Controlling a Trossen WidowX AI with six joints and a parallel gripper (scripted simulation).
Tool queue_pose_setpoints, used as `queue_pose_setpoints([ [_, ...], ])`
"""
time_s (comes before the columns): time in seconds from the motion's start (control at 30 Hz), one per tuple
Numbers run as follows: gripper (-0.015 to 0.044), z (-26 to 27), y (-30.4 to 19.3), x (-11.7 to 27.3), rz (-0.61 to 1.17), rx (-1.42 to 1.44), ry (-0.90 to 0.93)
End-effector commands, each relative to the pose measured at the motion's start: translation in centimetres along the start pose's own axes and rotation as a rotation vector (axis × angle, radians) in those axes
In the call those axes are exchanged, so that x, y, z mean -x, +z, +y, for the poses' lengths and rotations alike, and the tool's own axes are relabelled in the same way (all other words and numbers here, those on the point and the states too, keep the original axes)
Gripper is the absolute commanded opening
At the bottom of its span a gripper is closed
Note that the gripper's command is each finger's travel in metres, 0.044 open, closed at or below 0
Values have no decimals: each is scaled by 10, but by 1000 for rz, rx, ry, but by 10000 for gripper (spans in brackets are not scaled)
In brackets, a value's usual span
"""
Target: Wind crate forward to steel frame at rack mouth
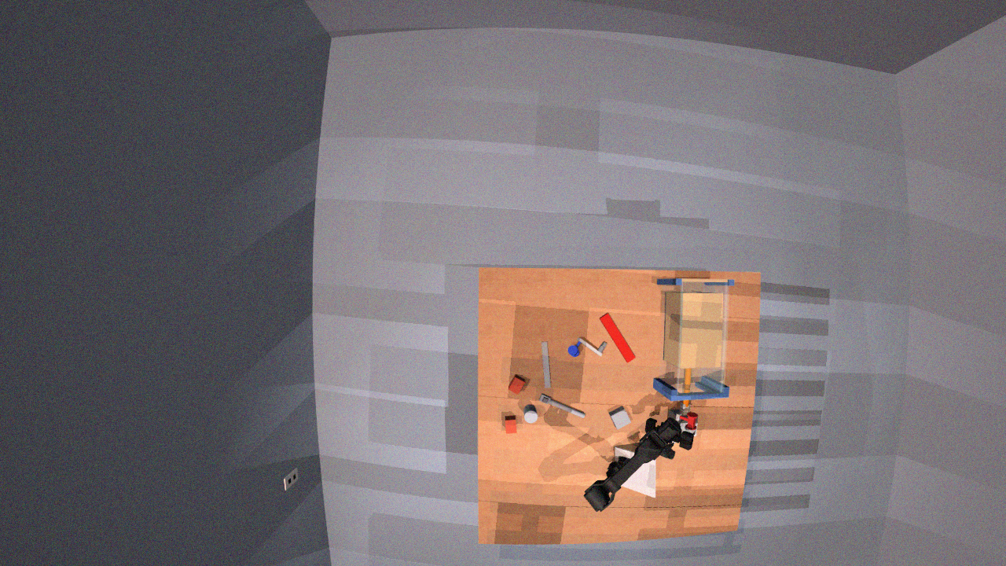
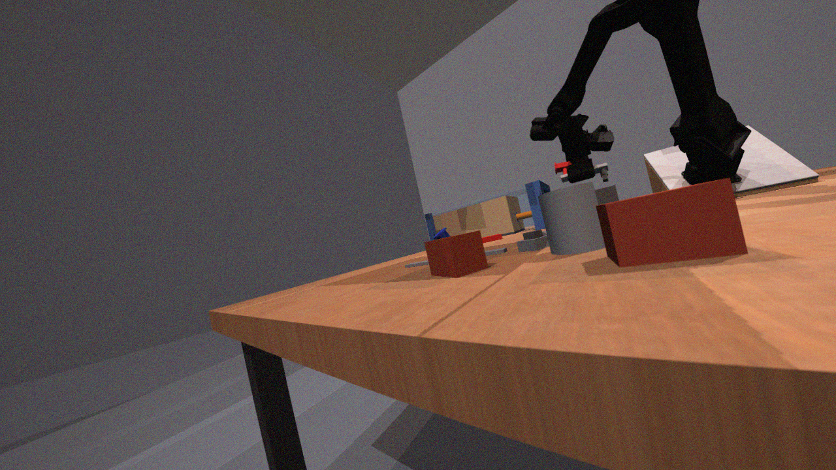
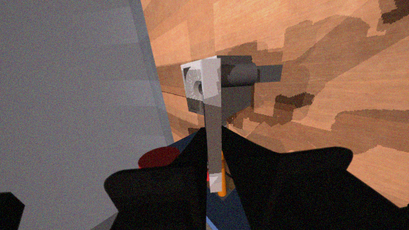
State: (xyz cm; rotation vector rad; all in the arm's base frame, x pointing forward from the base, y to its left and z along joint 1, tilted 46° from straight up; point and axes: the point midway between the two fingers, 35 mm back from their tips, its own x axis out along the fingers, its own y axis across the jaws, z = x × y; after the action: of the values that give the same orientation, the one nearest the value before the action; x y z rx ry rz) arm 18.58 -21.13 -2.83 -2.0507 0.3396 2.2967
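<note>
My gripper (image 1: 684, 431) (image 2: 580, 173) (image 3: 211, 130) is shut on the grey bar of the red-knobbed winch handle (image 2: 601, 170) (image 3: 213, 144), above the bench near the winch. The handle's key (image 3: 270, 73) sticks out to the right in the wrist view. The grey winch (image 3: 238, 97) shows behind the bar, its round hole (image 3: 200, 87) partly covered by it; the key is out of the hole. The tan crate (image 1: 696, 330) (image 2: 496, 216) sits flat inside the clear cubby. An orange strap (image 1: 687, 380) (image 2: 524, 215) runs from its front, which stands short of the blue mouth frame (image 1: 692, 396) (image 2: 535, 207).
A blue-knobbed crank (image 1: 590, 347), a red bar (image 1: 617, 337), a thin grey bar (image 1: 546, 364) and a wrench (image 1: 566, 407) lie left of the cubby. A grey block (image 1: 619, 417), grey cylinder (image 1: 530, 413) (image 2: 569, 219) and two red blocks (image 1: 516, 384) (image 1: 510, 424) are also there.
</note>
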Motion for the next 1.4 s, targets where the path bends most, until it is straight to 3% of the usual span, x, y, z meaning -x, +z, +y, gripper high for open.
queue_pose_setpoints([
  [0.0, 0, 2, 0, 3, 7, -7, 76],
  [1.13, 0, 1, 0, 2, 15, -2, 643],
  [1.37, 0, 1, 0, 2, 15, -2, 654],
])
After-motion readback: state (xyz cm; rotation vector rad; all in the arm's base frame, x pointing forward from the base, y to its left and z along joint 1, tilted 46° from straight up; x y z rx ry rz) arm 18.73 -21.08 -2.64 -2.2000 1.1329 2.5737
